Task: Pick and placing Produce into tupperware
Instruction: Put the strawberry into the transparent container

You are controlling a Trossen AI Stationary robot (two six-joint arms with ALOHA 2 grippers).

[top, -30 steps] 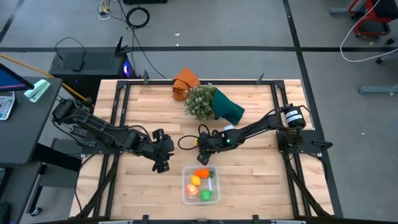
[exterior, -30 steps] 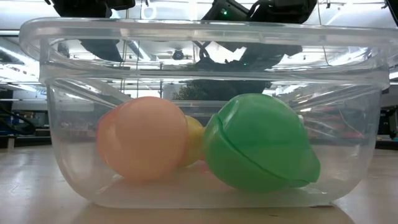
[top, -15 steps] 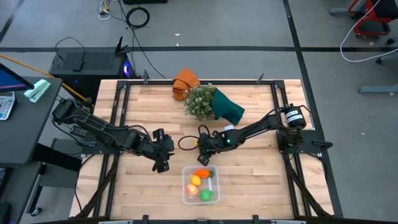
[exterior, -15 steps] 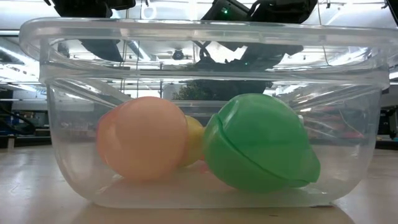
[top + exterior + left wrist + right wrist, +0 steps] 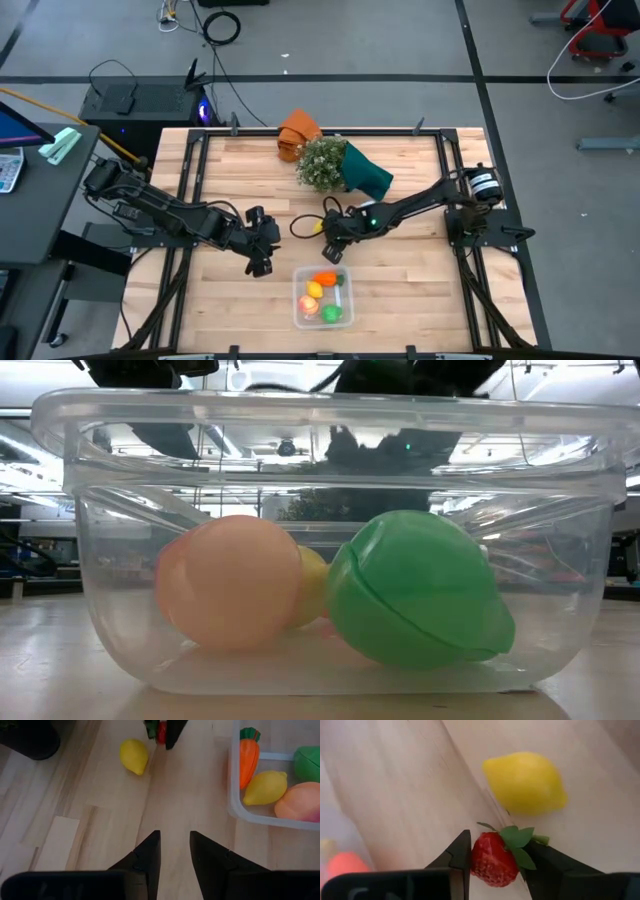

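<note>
Four toys already sit in your tupperware (image 5: 322,299). Behind it, your right gripper (image 5: 492,857) has its fingers clamped on the strawberry (image 5: 494,858), beside a lemon (image 5: 525,783) on the bench (image 5: 400,280). Your left gripper (image 5: 174,851) hovers slightly parted, holding nothing.

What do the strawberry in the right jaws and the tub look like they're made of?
Strawberry: probably moulded plastic, matte red with pressed-in seed dimples and a stiff green leaf cap.
Tub: clear, glossy rigid plastic; the fruit inside shows through and its rim reflects the ceiling lights.
</note>
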